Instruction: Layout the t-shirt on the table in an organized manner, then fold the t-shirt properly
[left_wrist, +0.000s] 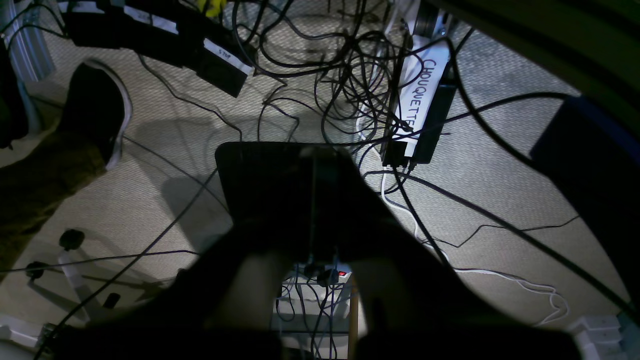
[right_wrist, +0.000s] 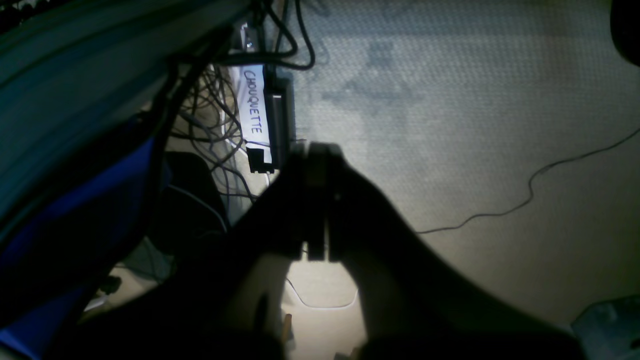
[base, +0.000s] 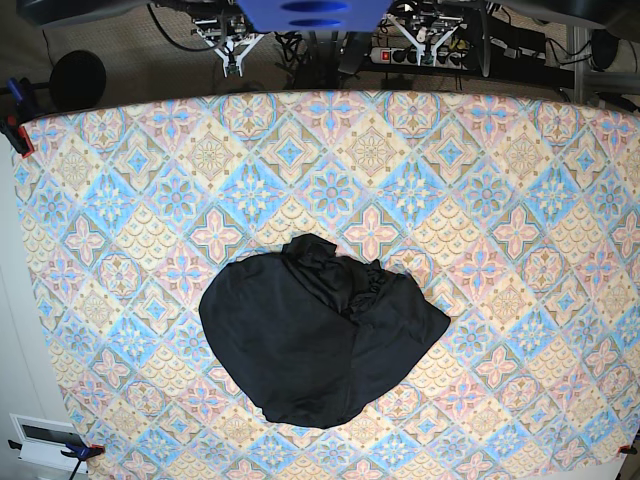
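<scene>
The black t-shirt (base: 315, 340) lies crumpled in a rounded heap at the middle of the table (base: 520, 200), a little toward the front edge, with bunched folds along its upper side. No sleeve is laid out. Neither gripper is near it, and both wrist views look down at carpeted floor beyond the table. My left gripper (left_wrist: 314, 155) is a dark silhouette with its fingers pressed together and nothing between them. My right gripper (right_wrist: 317, 152) is likewise shut and empty. Both grippers show in the base view, past the far edge.
Tangled black cables (left_wrist: 350, 65) and a long box labelled CHOUQUETTE (left_wrist: 420, 95) lie on the floor below both wrists; the box (right_wrist: 252, 100) also shows in the right wrist view. A power strip (base: 420, 52) sits behind the table. Clamps (base: 14, 125) hold the cloth's corners.
</scene>
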